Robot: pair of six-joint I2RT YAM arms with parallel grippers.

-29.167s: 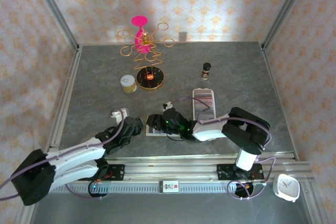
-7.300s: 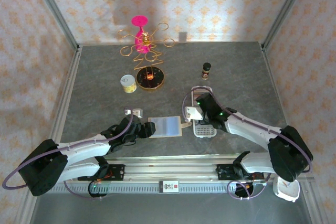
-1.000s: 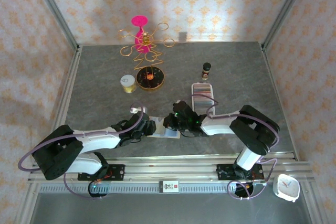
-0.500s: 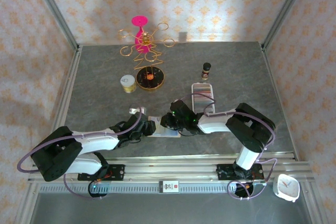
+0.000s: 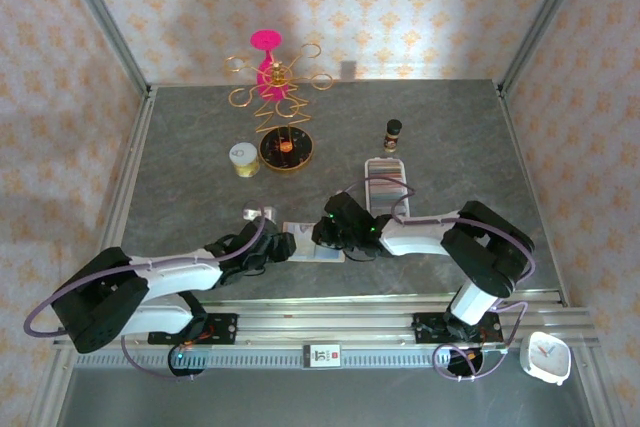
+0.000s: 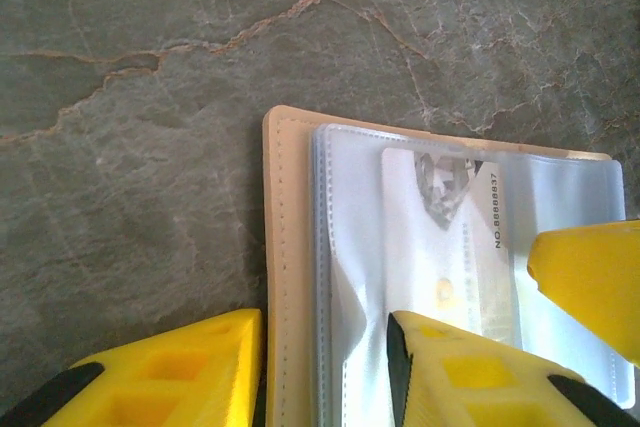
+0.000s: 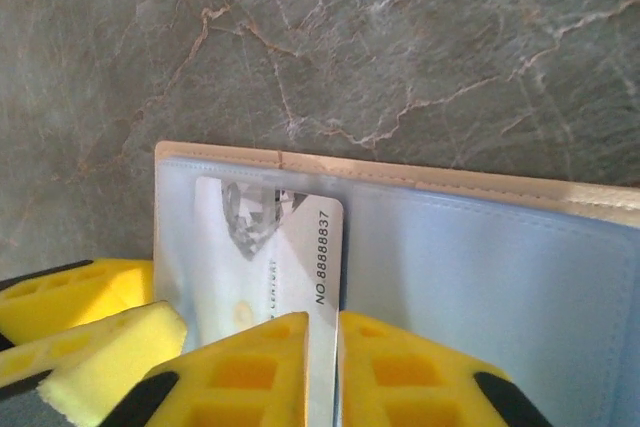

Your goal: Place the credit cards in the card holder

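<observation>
1. The card holder (image 5: 312, 250) lies open and flat on the table (image 5: 200, 167), low and centre in the overhead view. Its clear sleeves face up, so a card can be slid in from the side.
2. The left claw (image 6: 325, 332) has its jaws apart and straddles the holder's left edge at the bottom of its own view. One finger is on the stone beside the beige cover and the other is on the sleeves. I judge that it is pinning the holder so it does not skate away when pushed.
3. One pale card (image 7: 265, 247), with a number printed along its side, sits in the sleeve at the left of the right wrist view. It looks to be mostly under the plastic.
4. The right claw (image 7: 337, 337) has its jaws nearly together with only a narrow gap between them, and I see nothing clamped in it. Its tips rest over the card's lower end. Nearly closed tips make a blunt pusher, probably to seat the card deeper.
5. The other credit cards (image 5: 388, 187) stand in a row in the white tray (image 5: 369, 192), just up and right of the holder and within easy reach of the right arm.
6. As I judge it, this card is nearly seated and several more have yet to go in.
</observation>
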